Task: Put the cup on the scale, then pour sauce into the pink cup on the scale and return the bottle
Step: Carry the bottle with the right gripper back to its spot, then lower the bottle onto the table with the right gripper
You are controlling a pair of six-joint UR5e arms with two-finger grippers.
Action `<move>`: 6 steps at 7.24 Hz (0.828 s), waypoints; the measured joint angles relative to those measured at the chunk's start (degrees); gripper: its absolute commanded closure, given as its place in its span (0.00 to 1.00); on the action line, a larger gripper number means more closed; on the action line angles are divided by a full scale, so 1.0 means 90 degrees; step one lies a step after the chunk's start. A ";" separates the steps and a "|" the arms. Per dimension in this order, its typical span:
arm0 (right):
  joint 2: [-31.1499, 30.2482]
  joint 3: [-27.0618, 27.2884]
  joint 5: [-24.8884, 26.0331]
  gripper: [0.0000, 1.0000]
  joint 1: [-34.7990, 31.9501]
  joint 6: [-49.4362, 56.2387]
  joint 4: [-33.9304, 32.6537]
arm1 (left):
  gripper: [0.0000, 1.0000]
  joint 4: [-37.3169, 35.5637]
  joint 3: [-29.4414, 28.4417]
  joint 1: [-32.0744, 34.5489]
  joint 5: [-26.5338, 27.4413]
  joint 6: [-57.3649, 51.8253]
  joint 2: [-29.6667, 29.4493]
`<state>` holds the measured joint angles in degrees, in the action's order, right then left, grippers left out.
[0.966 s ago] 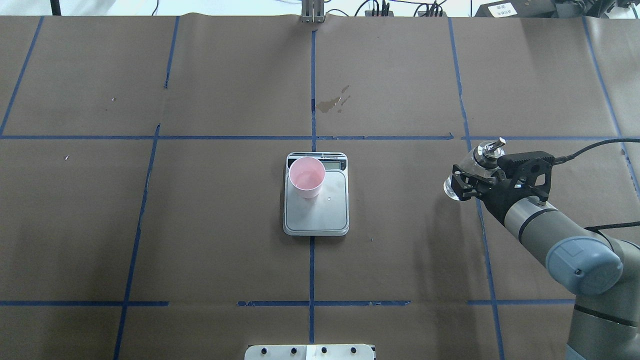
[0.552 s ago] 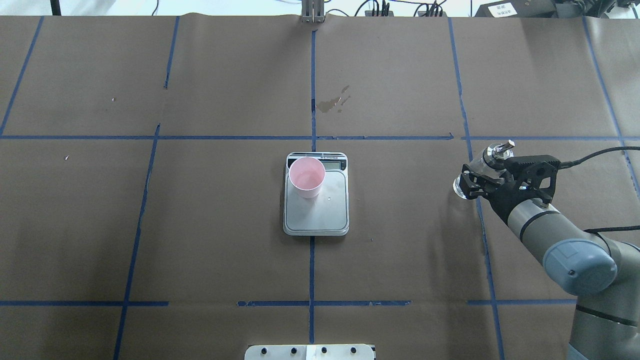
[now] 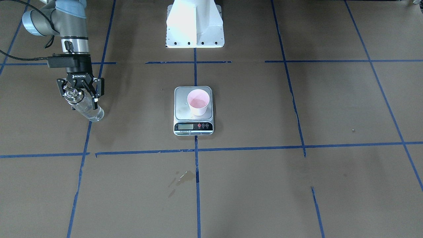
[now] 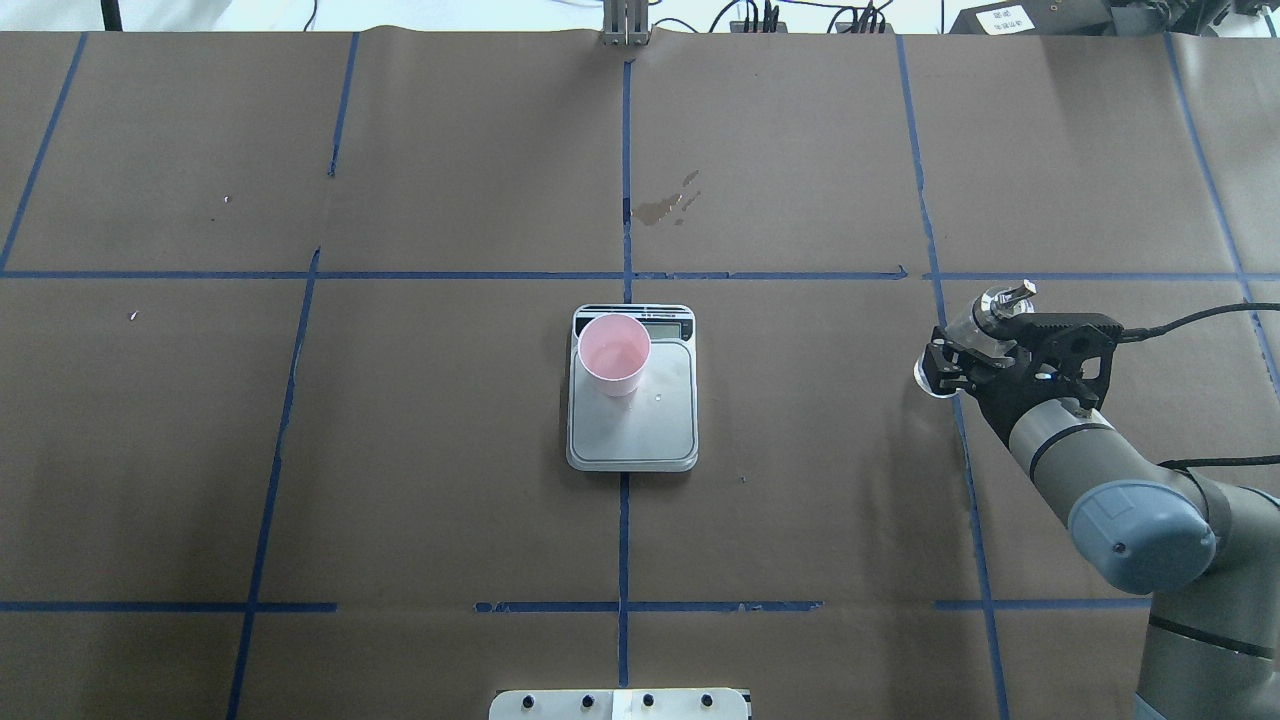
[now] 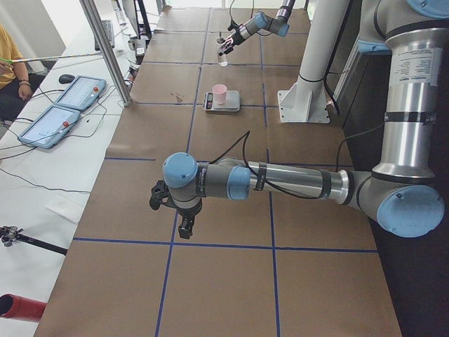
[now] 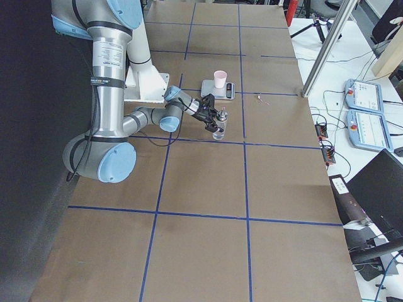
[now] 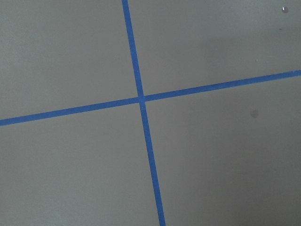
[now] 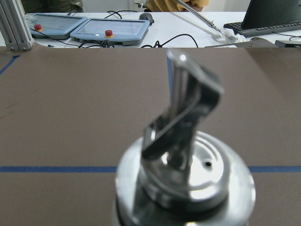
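The pink cup (image 4: pixel 613 352) stands on the scale (image 4: pixel 640 432) at mid-table, at the platform's far left corner, with clear sauce in it; it also shows in the front view (image 3: pixel 198 101). My right gripper (image 4: pixel 950 360) is shut on the clear glass bottle (image 4: pixel 998 303), far to the right of the scale. The bottle (image 3: pixel 88 111) is near upright, its base at the table; I cannot tell if it touches. Its metal cap and spout (image 8: pixel 183 179) fill the right wrist view. My left gripper (image 5: pixel 179 214) hangs over the table's left end; it is open.
A dark stain (image 4: pixel 668 205) marks the brown paper beyond the scale. A small droplet (image 4: pixel 659 397) lies on the scale platform. The white robot base (image 3: pixel 195 23) stands on the near side of the scale. Blue tape lines cross the table.
My right gripper has carried the bottle a little further right, away from the scale, and lower. The cup and scale have not moved.
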<state>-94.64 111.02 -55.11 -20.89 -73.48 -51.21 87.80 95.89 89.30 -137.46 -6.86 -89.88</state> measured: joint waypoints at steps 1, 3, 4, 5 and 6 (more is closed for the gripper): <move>0.0009 0.0007 0.0017 1.00 0.0050 -0.0092 -0.0035 | 0.00 0.0000 -0.0003 -0.0004 0.0000 0.0002 -0.0005; 0.0016 -0.0018 0.0143 0.91 0.0173 -0.0180 -0.0059 | 0.00 0.0017 -0.0018 -0.0008 0.0000 0.0011 -0.0018; 0.0016 -0.0029 0.0223 0.71 0.0217 -0.0190 -0.0082 | 0.00 0.0030 -0.0024 -0.0010 0.0000 0.0016 -0.0020; 0.0017 -0.0035 0.0330 0.67 0.0264 -0.0193 -0.0142 | 0.00 0.0036 -0.0027 -0.0010 0.0000 0.0018 -0.0022; 0.0017 -0.0041 0.0452 0.52 0.0326 -0.0194 -0.0218 | 0.00 0.0038 -0.0029 -0.0010 0.0000 0.0019 -0.0022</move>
<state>-94.48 110.65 -51.04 -17.95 -75.23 -53.17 88.14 95.63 89.21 -137.46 -6.68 -90.08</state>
